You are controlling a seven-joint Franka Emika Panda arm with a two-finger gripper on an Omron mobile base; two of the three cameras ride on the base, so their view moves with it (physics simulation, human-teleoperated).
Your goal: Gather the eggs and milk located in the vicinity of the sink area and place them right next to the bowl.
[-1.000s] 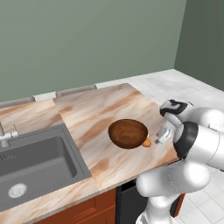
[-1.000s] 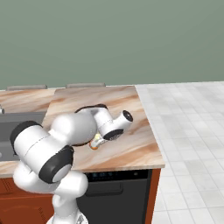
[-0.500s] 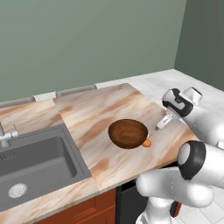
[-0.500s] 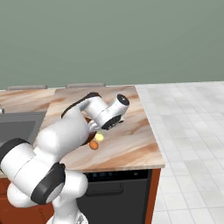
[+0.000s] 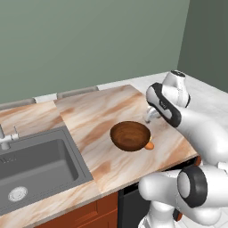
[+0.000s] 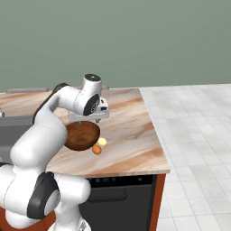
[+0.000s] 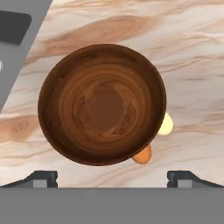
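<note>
Eggs, two small rounded ones, lay on the marbled pink-tan stone worktop (image 5: pixel 98 116) against the round, deep, glossy brown wooden bowl (image 7: pixel 101 104): an orange egg (image 7: pixel 143 155) touching its rim and a pale yellow egg (image 7: pixel 166 124) just beside that, both on the bowl's side away from the sink. The same pair appeared in the right base view as an orange egg (image 6: pixel 96 150) and a yellow egg (image 6: pixel 103 141) at the bowl's edge; in the left base view the orange egg (image 5: pixel 149 145) peeped from behind the bowl (image 5: pixel 130 135). The hand (image 7: pixel 112 178) hung above the bowl, looking straight down into it, with its two dark finger tips spread wide and nothing between them. The large rectangular dark grey sink basin (image 5: pixel 31 164) with its round drain lay well apart on the other side of the worktop, a slim silver tap (image 5: pixel 5 138) at its back edge.

Count: bowls, one; eggs, two; sinks, one; milk cartons, none to be seen.

Risks, as judged. Both eggs were round and rested free on a smooth surface, so a brush from the arm or a nudge to the bowl could have sent them rolling toward the worktop's front edge. The milk remained to be fetched; a swing of the arm back toward the sink passing low over the bowl would have been the likeliest cause of such a knock
</note>
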